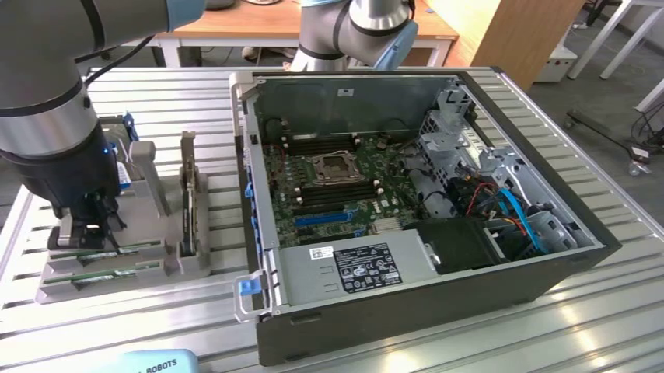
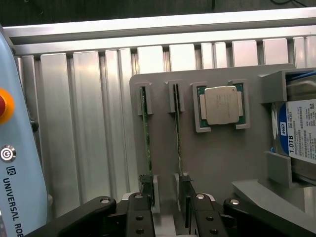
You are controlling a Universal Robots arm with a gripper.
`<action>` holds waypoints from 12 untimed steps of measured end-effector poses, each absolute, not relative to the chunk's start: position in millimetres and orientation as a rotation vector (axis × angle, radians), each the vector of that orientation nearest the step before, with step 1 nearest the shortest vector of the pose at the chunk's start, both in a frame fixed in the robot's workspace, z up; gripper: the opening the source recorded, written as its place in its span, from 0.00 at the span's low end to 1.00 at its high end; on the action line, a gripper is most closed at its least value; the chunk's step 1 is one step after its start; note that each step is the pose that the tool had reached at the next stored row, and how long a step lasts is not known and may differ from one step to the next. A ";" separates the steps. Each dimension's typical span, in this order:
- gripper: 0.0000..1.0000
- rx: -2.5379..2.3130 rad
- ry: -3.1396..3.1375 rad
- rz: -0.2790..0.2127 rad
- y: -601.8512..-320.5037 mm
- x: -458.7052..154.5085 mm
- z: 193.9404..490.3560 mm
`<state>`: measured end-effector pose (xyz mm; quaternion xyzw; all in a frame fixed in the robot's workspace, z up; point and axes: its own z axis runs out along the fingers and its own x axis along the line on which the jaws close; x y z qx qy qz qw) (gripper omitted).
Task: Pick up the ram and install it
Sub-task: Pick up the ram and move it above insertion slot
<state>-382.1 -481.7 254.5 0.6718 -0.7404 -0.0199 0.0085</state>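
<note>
Gripper [image 2: 165,192] was part open with nothing in it, hanging low over the grey holder [image 2: 217,158] on the slatted table [image 2: 89,123]. The ram [image 2: 178,133] stood on edge in its slot beside a twin stick [image 2: 146,128] (processor chip [image 2: 220,104] just past them), both running toward the fingertips. Open PC case [image 1: 436,311] sat to the exterior view's right.

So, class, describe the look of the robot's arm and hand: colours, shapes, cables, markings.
The arm is built of thick silver-grey tubes with rounded joints, black bands and light blue caps. A black cable runs along it, and a blue light glows near the wrist. The hand is black, with two slim fingers fastened by small silver screws.
</note>
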 end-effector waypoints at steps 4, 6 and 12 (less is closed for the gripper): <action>0.35 2.109 -2.304 -0.062 -481.7 -382.2 251.5; 0.35 2.109 -2.304 -0.062 -481.7 -382.2 251.4; 0.35 2.109 -2.304 -0.062 -485.1 -382.2 251.2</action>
